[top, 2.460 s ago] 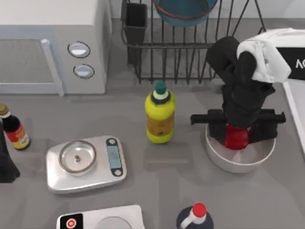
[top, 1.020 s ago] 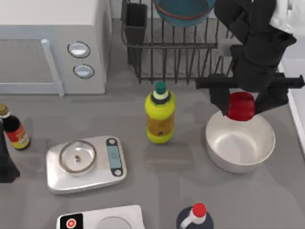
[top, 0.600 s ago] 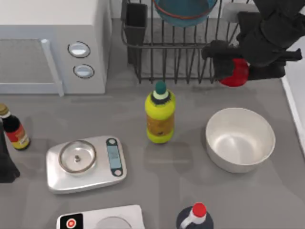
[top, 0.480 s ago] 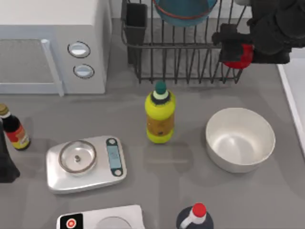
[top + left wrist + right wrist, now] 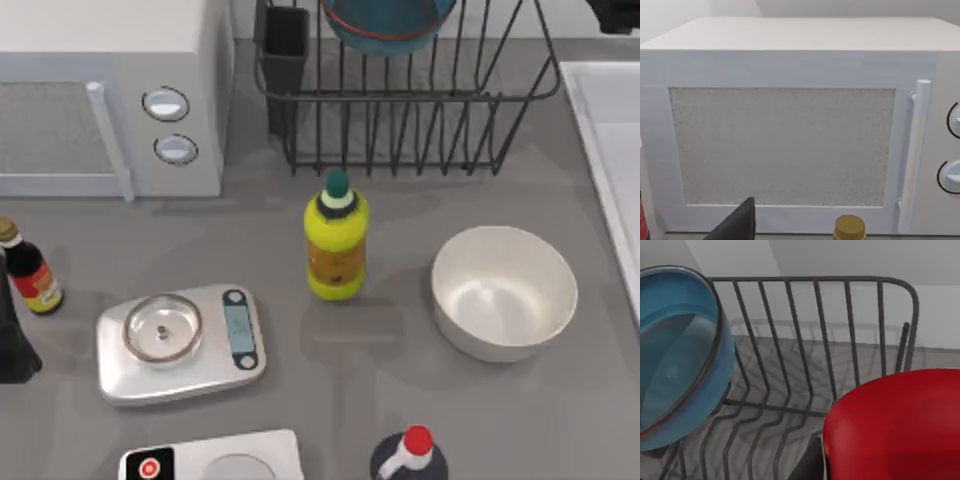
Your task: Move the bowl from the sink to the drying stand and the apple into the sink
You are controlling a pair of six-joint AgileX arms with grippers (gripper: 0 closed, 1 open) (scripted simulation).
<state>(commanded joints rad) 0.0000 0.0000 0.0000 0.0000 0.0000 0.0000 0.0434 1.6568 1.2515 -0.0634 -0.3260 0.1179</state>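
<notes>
Left arm (image 5: 12, 345) parked at the table's left edge by the sauce bottle (image 5: 28, 268); its wrist camera faces the microwave (image 5: 790, 125); can't tell how its fingers stand.

Bowl (image 5: 388, 22) sits on edge in the rack (image 5: 400, 110), at the back. That half of the task looks done.

White bowl (image 5: 505, 290) on the table right of the yellow bottle (image 5: 336, 240), empty.

Sink (image 5: 610, 130) runs along the right edge. A dark bit of the right arm (image 5: 615, 12) shows at the top right corner, beyond the rack's end.

Right wrist view: apple (image 5: 892, 425) close under the camera, rack bars behind it, bowl at the left. Judged as pinched in the right gripper, though the fingers aren't plainly seen.

Step in hand, as I read it: carry the apple to the sink. Travel high enough to clear the rack's end bar and the sink's rim, come down over the basin's middle, release low so the apple doesn't roll or bounce out.
</notes>
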